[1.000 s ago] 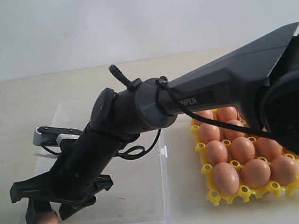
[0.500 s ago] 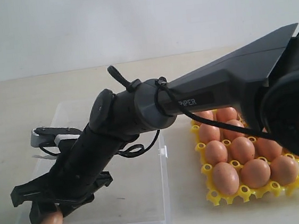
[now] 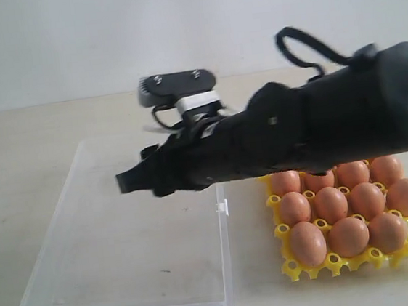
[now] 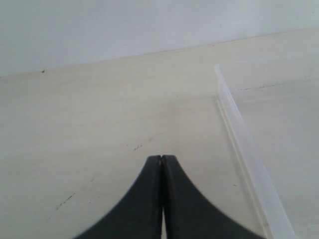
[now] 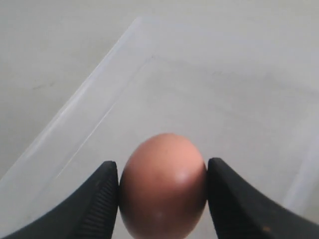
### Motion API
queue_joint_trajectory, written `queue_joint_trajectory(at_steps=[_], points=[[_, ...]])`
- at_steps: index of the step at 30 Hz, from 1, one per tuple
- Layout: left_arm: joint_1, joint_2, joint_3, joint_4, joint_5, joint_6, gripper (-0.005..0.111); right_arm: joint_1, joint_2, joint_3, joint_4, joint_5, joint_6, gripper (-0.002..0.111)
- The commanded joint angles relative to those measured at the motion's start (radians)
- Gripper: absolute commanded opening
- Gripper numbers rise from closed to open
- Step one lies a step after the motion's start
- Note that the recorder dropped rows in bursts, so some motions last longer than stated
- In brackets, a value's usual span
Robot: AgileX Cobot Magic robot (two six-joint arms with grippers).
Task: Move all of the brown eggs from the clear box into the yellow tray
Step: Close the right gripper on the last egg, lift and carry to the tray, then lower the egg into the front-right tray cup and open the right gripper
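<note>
My right gripper [image 5: 163, 185] is shut on a brown egg [image 5: 163, 184], with a black finger pressing each side. It hangs above the floor of the clear box [image 5: 124, 89]. In the exterior view this gripper [image 3: 129, 181] is raised over the clear box [image 3: 57, 216], and the arm hides the held egg. No egg shows on the box floor there. The yellow tray [image 3: 332, 262] lies to the right of the box with several brown eggs [image 3: 331, 204] in its cells. My left gripper [image 4: 161, 159] is shut on nothing over bare table, beside the box's wall [image 4: 244, 149].
The right arm [image 3: 318, 123] stretches across from the right, passing over the tray's far rows and hiding them. Light tabletop [image 3: 20, 143] surrounds the box and tray. A small clasp tab [image 3: 223, 207] sits on the box edge facing the tray.
The right gripper was down at the box's near left corner around an egg. It has risen and swung toward the tray, taking that egg out of the corner.
</note>
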Motion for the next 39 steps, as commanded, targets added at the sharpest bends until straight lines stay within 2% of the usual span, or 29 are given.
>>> queue_joint_trajectory(at_steps=[1,5,14,19,26,32,39], points=[[-0.003,0.001,-0.004,-0.003,-0.014,-0.004,0.0,-0.061,-0.191,0.169,-0.011,-0.163,-0.061,0.0],[-0.003,0.001,-0.004,-0.003,-0.014,-0.004,0.0,-0.126,-0.345,0.325,-0.006,-0.228,-0.143,0.0],[-0.003,0.001,-0.004,-0.003,-0.014,-0.004,0.0,-0.322,-0.521,0.556,0.053,-0.219,-0.199,0.0],[-0.003,0.001,-0.004,-0.003,-0.014,-0.004,0.0,-0.444,-0.559,0.599,0.031,-0.175,-0.199,0.0],[-0.003,0.001,-0.004,-0.003,-0.014,-0.004,0.0,-0.548,-0.557,0.608,-0.001,-0.047,-0.119,0.0],[-0.003,0.001,-0.004,-0.003,-0.014,-0.004,0.0,-0.634,-0.557,0.608,-0.056,-0.018,-0.087,0.0],[-0.003,0.001,-0.004,-0.003,-0.014,-0.004,0.0,-0.657,-0.557,0.614,-0.089,0.048,-0.051,0.0]])
